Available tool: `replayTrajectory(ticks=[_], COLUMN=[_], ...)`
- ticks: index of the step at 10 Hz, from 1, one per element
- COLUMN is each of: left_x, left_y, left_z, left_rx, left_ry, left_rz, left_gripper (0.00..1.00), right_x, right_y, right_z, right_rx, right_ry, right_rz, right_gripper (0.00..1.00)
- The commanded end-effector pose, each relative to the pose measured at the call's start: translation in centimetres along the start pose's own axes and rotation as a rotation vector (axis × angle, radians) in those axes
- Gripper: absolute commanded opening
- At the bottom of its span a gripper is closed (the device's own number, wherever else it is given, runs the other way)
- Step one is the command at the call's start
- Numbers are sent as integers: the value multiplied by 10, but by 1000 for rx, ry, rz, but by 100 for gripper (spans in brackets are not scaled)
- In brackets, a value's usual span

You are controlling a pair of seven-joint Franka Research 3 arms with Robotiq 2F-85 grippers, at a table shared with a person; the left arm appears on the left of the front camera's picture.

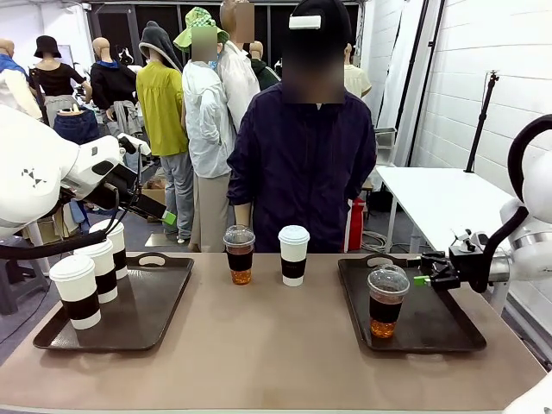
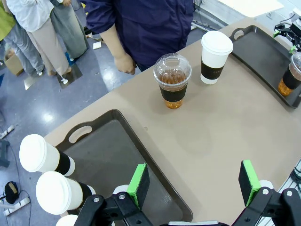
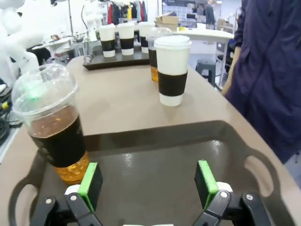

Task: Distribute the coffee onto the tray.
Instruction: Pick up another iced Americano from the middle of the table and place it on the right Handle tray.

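Three white lidded coffee cups (image 1: 90,276) with dark sleeves stand at the left end of the left tray (image 1: 147,306). A clear dome-lidded coffee (image 1: 240,254) and a white one (image 1: 293,256) stand on the table in front of the person. Another clear coffee (image 1: 387,302) sits on the right tray (image 1: 440,323). My left gripper (image 2: 193,183) hangs open and empty high above the left tray's near edge (image 2: 141,150). My right gripper (image 3: 148,183) is open and empty low over the right tray (image 3: 155,155), with the clear cup (image 3: 51,125) just beside its left finger.
A person in a dark blue shirt (image 1: 302,164) stands at the far edge, arms down. The table's middle (image 1: 276,336) between the trays is bare. A white table (image 1: 440,203) stands behind at right. My left arm (image 1: 52,172) is raised over the left tray's cups.
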State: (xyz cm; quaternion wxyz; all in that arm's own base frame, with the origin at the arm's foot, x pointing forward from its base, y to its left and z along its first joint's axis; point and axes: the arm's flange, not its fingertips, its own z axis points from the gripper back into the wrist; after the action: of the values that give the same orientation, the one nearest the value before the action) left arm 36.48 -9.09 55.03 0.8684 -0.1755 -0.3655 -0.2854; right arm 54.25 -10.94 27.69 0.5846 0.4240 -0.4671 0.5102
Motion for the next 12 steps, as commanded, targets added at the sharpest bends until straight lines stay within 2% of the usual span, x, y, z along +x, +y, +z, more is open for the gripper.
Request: replayTrajectory(ticks=[1,3,6,10,12], left_x=[-1,-1,-1,-1,-1], left_y=[1,1,1,1,1], left_z=[0,0,0,0,0], left_rx=[-6,-6,-6,-6,-6], left_ry=[1,1,1,1,1], left_rz=[4,4,4,4,4], left_gripper=[100,100,100,100,100], right_x=[11,22,30,43,43], right_y=[-29,-54,-81,-87,-89], right_z=[-4,-16,-46,-86,-109], right_rx=[82,123,91,31,49], right_ry=[-14,-11,-53,-67,-60], right_rz=[35,48,28,5,3], right_gripper=[100,100,100,100,100])
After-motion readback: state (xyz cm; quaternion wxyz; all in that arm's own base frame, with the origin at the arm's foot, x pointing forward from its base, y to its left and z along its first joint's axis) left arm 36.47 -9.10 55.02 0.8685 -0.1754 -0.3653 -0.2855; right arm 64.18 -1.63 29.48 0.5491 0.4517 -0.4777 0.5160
